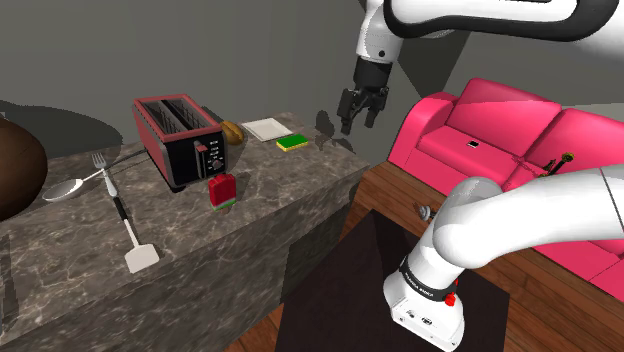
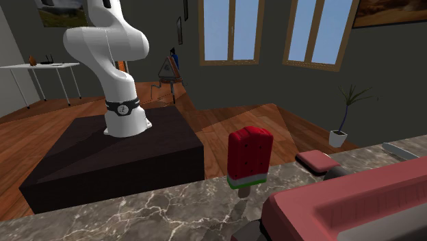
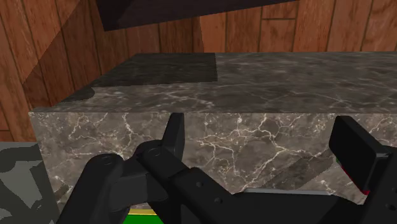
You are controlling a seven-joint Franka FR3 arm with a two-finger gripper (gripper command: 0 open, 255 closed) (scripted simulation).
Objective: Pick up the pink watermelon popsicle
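My marble surface (image 1: 270, 190) carries a red toaster (image 1: 180, 135), fork (image 1: 103, 172), spoon (image 1: 62, 188), spatula (image 1: 138, 256), green-yellow sponge (image 1: 293, 143) and white sheet (image 1: 266, 129); a pink sofa (image 1: 490, 125) stands beside it.

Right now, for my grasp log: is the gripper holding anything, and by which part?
Nothing. The gripper is open, empty; the popsicle stands apart on the counter.

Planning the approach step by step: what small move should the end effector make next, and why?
Probably carry the open end effector toward the shoulder view's lower left, kept above the counter. It hangs near the green sponge at the counter's end, while the watermelon popsicle stands upright farther along, in front of the red toaster.
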